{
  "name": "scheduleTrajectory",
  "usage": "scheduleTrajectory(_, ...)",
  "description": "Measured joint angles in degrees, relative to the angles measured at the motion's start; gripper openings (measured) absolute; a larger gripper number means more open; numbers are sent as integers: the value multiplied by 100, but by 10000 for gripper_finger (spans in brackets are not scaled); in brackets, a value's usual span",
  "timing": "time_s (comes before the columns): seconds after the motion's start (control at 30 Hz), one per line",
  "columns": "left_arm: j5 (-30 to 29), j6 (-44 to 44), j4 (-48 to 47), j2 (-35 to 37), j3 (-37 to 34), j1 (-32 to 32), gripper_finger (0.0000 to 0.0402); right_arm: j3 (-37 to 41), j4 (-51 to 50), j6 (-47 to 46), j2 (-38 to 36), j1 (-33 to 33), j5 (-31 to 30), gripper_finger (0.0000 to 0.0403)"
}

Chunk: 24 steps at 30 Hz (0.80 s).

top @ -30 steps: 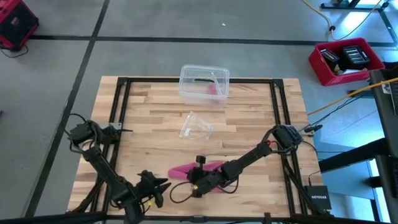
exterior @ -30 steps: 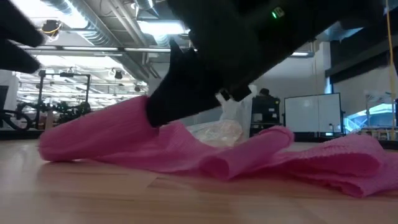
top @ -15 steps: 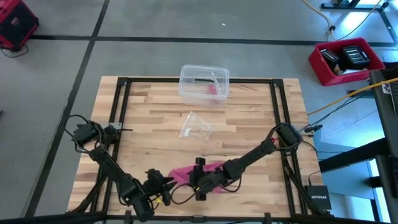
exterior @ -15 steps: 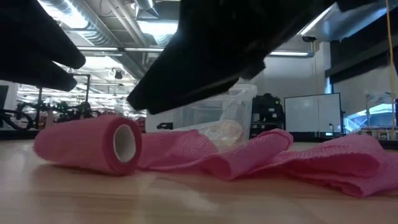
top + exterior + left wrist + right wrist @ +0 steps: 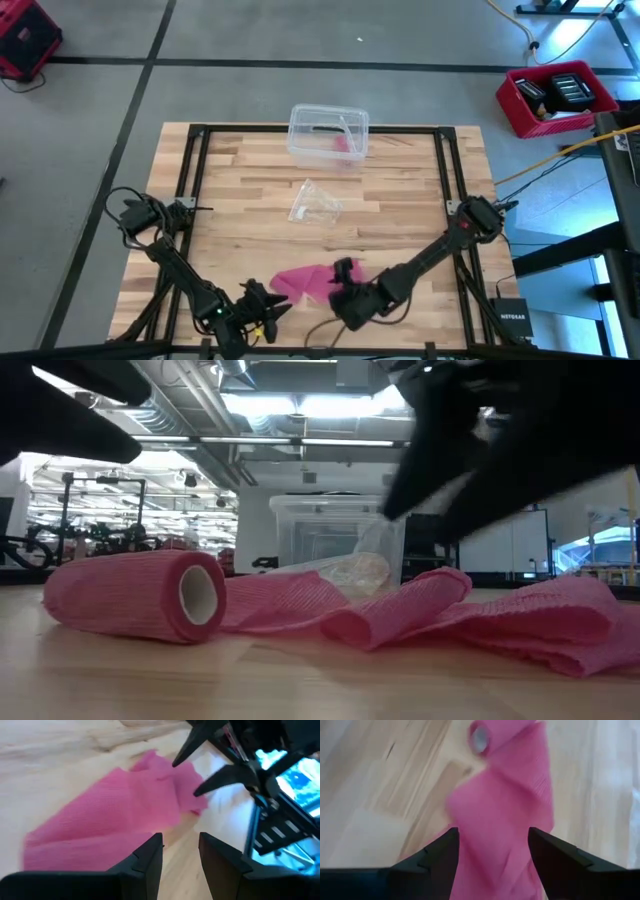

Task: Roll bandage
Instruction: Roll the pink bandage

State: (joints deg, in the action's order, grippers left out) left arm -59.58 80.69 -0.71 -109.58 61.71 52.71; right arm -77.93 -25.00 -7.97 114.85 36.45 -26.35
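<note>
Presently the bandage (image 5: 308, 281) lies on the table (image 5: 400, 200) near its front edge, between the two grippers. One end is wound into a short roll (image 5: 140, 593); the rest trails off as a loose, creased band (image 5: 480, 615). In the low view the roll's axis runs roughly level with the table, its open core facing the camera and slightly right. The band extends from the roll toward the right gripper (image 5: 345, 272).

The right gripper stands wide, holding nothing, its fingers (image 5: 432, 855) either side of the band, just above it. The left gripper (image 5: 262, 300) sits just beside the roll end, jaws apart by a narrow gap, empty. The bandage is not touched by either gripper.
</note>
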Motion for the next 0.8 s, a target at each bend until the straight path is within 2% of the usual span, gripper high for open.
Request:
scheduleTrajectory(0.13, 121, -97, 459, -299, 0, 18, 119, 2, -173, -207, 9, 143, 22, 237)
scheduleTrajectory(0.23, 134, 222, 471, -510, 0, 33, 119, 10, 5, -314, 9, 229, -122, 237)
scheduleTrajectory(0.5, 342, 679, 280, -772, 0, 59, 119, 746, 671, -850, 18, 167, 73, 237)
scheduleTrajectory(0.63, 332, 1139, -313, -725, 0, 68, 119, 978, 434, -926, 8, 131, -344, 237)
scheduleTrajectory(0.7, 294, 1610, -826, -694, 2, 68, 119, 1045, 260, -1022, 7, 135, -666, 237)
scheduleTrajectory(0.8, 286, 2613, -1927, -624, 2, 68, 119, 1054, 147, -1126, 7, 141, -748, 237)
